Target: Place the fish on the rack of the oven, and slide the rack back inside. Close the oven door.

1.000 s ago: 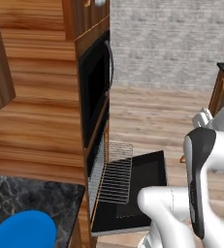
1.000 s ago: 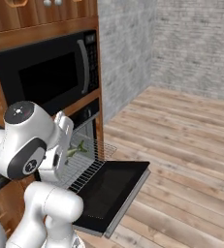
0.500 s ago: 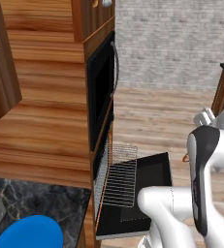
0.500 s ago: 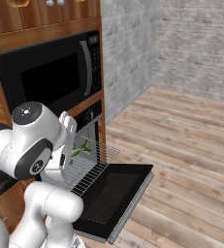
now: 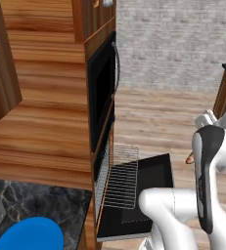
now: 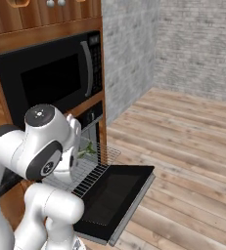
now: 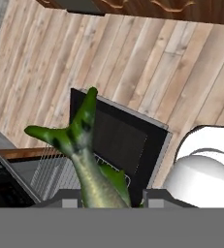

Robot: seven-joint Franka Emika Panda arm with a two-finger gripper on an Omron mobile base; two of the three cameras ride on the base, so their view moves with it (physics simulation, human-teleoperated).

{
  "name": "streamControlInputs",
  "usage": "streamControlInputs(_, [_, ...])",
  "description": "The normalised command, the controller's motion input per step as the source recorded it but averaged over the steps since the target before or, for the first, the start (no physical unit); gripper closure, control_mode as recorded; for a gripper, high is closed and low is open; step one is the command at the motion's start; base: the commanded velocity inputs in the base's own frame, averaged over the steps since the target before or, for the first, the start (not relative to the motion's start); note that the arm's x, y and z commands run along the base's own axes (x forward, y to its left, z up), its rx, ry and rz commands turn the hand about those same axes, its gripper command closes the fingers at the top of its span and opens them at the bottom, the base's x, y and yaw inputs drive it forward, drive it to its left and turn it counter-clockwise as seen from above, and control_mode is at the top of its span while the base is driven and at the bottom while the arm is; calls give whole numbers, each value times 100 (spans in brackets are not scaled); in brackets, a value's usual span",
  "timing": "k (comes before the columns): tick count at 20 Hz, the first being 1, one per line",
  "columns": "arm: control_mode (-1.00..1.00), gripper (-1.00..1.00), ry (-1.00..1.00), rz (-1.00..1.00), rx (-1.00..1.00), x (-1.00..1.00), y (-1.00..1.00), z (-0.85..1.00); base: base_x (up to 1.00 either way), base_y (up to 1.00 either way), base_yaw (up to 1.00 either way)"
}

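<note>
The gripper (image 7: 108, 198) was closed on the fish (image 7: 87, 160), which stood up between the two dark finger tips in the hand view, tail fin uppermost and forked, the body greenish and tan. In the right base view the fish (image 6: 87, 148) showed as a small green shape just past the white arm, held out in front of the oven (image 6: 92, 129), clear of the rack's outer end. The rack was pulled out of the oven and lay level over the inner part of the oven door (image 6: 117, 195), which was dropped fully open and lay flat, its dark window facing up. In the left base view the rack (image 5: 122, 178) appeared as a wire grid reaching from the oven opening to about the middle of the open oven door (image 5: 148, 195), with the outer half of the door bare. The fish was not touching the rack; it was in the gripper, out beyond the rack's front end. Above the oven sat the black microwave (image 6: 46, 78) with its curved handle, set in the wooden cabinet (image 5: 41, 122). At the lower left corner of the left base view a blue plate (image 5: 29, 237) lay on the dark stone counter (image 5: 46, 205), near its front edge.
</note>
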Motion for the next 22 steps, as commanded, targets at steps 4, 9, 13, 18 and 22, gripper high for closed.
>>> streamControlInputs(4, [-100, 100, 0, 0, 0, 42, 13, -48, 0, 0, 0])
streamControlInputs(9, [-100, 100, 0, 7, 0, 54, 19, -41, 0, 0, 0])
streamControlInputs(13, [-100, 100, 0, 22, 0, 40, 4, -40, 0, 0, 0])
streamControlInputs(18, [-100, 100, 0, 25, 1, 30, 2, -31, 0, 0, 0])
streamControlInputs(22, [-100, 100, 0, 12, 0, 35, 21, -25, 0, 0, 0])
